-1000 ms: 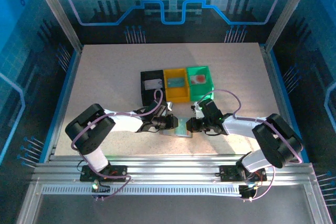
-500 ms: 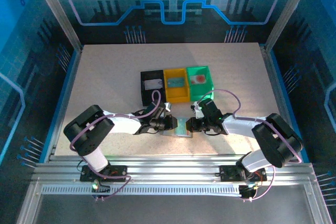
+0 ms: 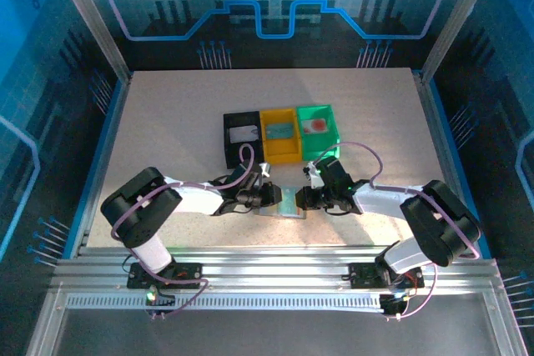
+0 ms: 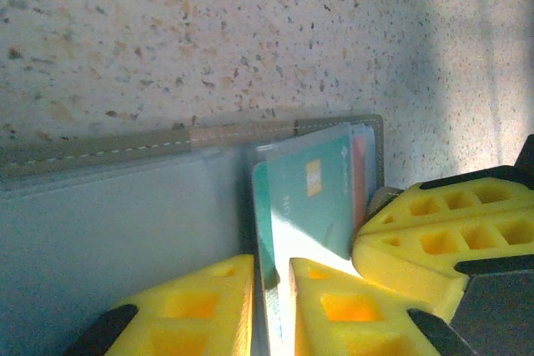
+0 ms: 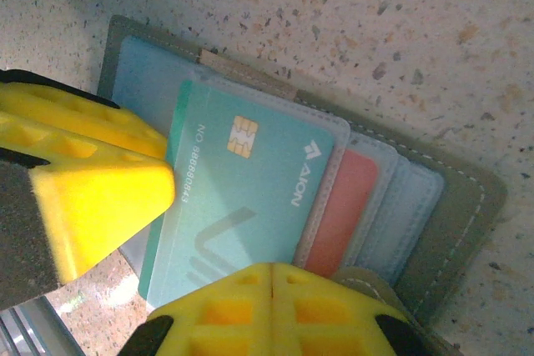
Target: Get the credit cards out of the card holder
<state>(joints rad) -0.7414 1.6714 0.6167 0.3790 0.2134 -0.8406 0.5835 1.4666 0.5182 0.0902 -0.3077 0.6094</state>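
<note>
The grey card holder (image 3: pixel 288 204) lay open on the counter (image 3: pixel 167 122), at 6 o'clock from the yellow bin (image 3: pixel 280 133), which sat between a black bin (image 3: pixel 243 137) and a green bin (image 3: pixel 318 129). The left claw (image 4: pixel 271 268) reached in from the holder's 9 o'clock side and was held part open around the edge of a teal credit card (image 5: pixel 250 189) that stuck partway out of its pocket. A red credit card (image 5: pixel 338 206) sat tucked in the slot behind it. The right claw (image 5: pixel 271 277), at 3 o'clock, was clenched, its yellow tips together over the holder's edge.
</note>
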